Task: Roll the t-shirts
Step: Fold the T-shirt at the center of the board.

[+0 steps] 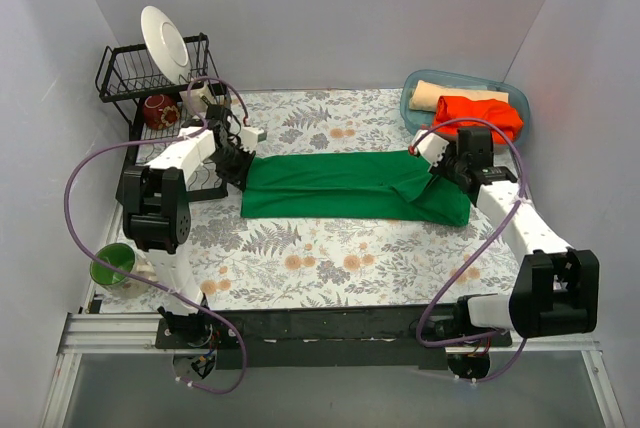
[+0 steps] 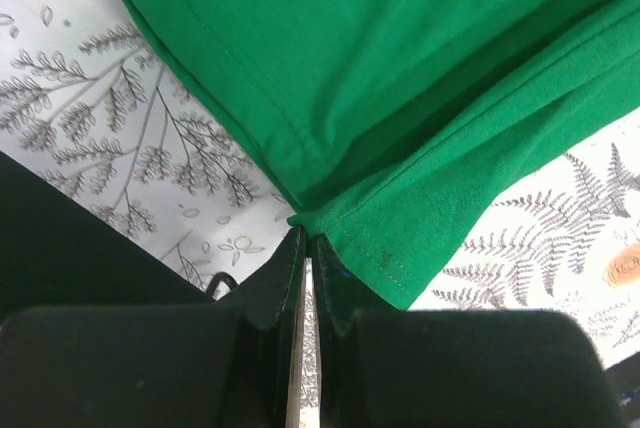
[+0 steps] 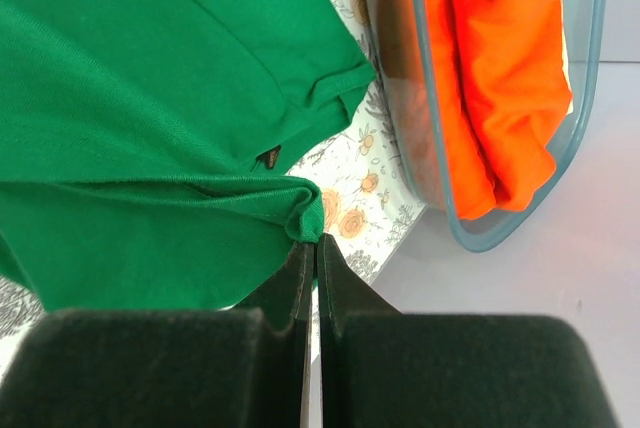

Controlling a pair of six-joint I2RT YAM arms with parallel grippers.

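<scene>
Green tee (image 1: pixel 350 186): folded into long band, frame centre on tabletop (image 1: pixel 330 258), not yet rolled. Left end effector (image 2: pixel 303 238) clenched on band's left-end corner. Right end effector (image 3: pixel 312 240) clenched, seemingly nipping right-end fold. Orange tee (image 1: pixel 480 116) and tan tee (image 1: pixel 450 93) already rolled, in bin (image 1: pixel 408 100), upper right.

No legible text anywhere; small dark tag (image 3: pixel 268 157) on the green t-shirt (image 3: pixel 150 68) unreadable

You've got the green tee (image 1: pixel 350 186) folded into a long flat band, lying left to right across the middle of the tabletop (image 1: pixel 330 258), right end a bit bunched. The orange-red tee (image 1: pixel 480 116) and pale tan tee (image 1: pixel 450 93) sit bundled together in the clear bin (image 1: pixel 521 98), far right corner.
</scene>
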